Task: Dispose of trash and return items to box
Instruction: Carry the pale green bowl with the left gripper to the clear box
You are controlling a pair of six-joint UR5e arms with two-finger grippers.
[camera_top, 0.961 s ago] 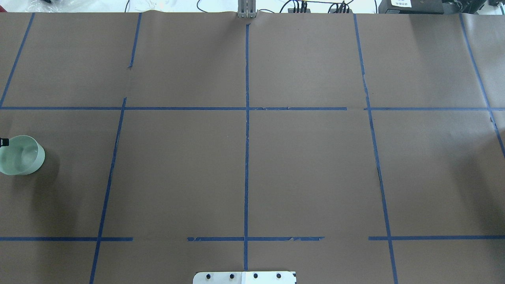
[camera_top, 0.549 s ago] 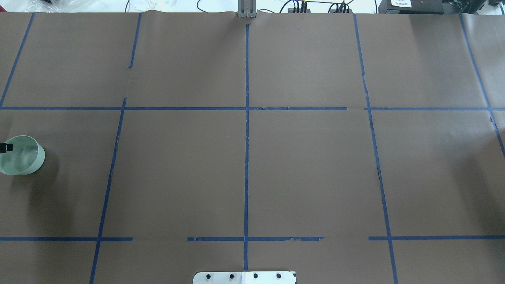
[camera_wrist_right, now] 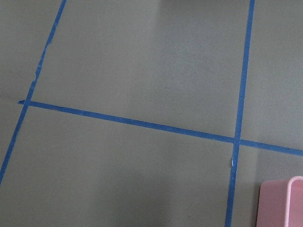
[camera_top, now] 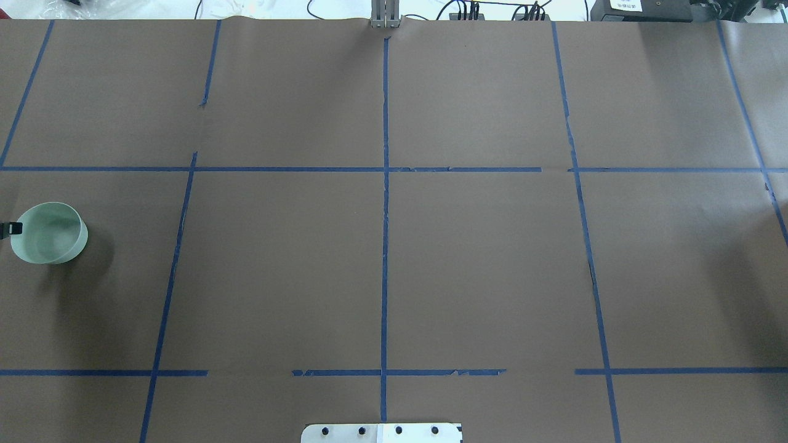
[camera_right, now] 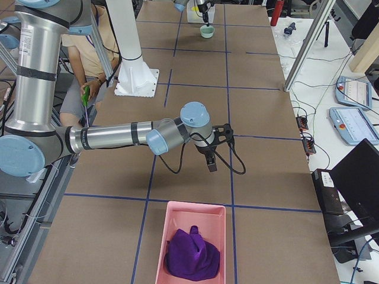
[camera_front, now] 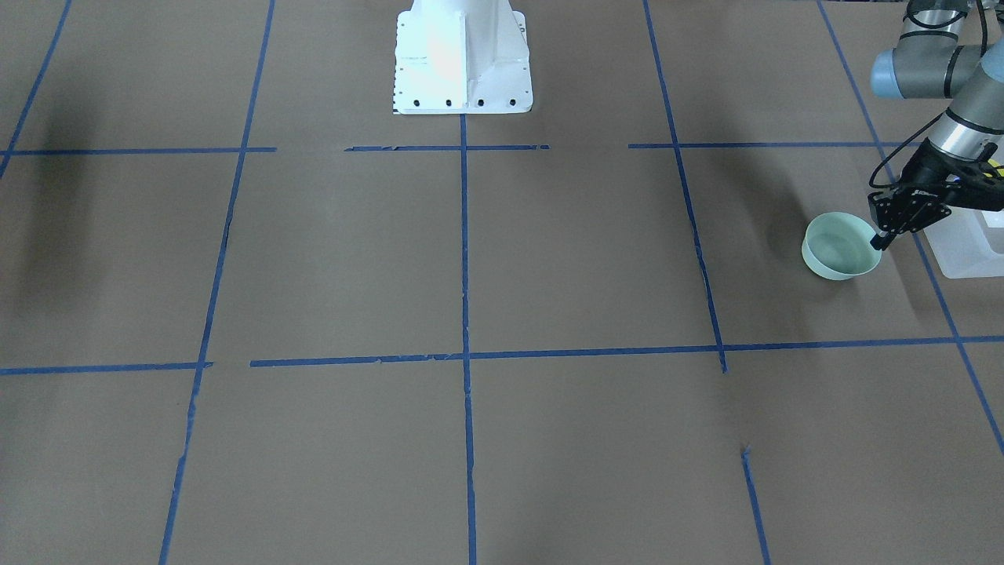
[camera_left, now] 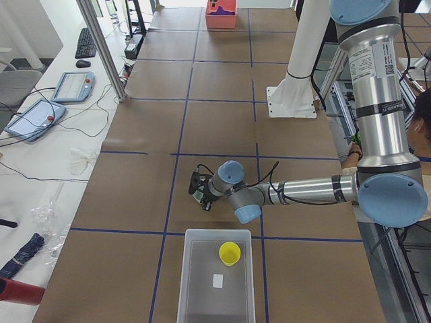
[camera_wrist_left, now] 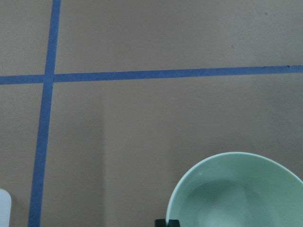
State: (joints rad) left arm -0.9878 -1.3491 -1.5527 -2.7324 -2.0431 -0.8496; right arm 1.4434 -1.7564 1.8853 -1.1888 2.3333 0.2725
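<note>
Fingers of the left gripper (camera_front: pixel 879 238) pinched the bowl (camera_front: pixel 838 249) by its rim. The right gripper (camera_right: pixel 212 166) was spread.

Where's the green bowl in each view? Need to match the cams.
Front-facing: bowl at right edge, mid-height.
Overhead: bowl far left, mid-height.
Exterior left: bowl centre, only a sliver shows.
Exterior right: bowl top centre, tiny.
Left wrist: bowl bottom right, cropped.
Right wrist: not in it.
Landmark: the box beside it, also in exterior left.
</note>
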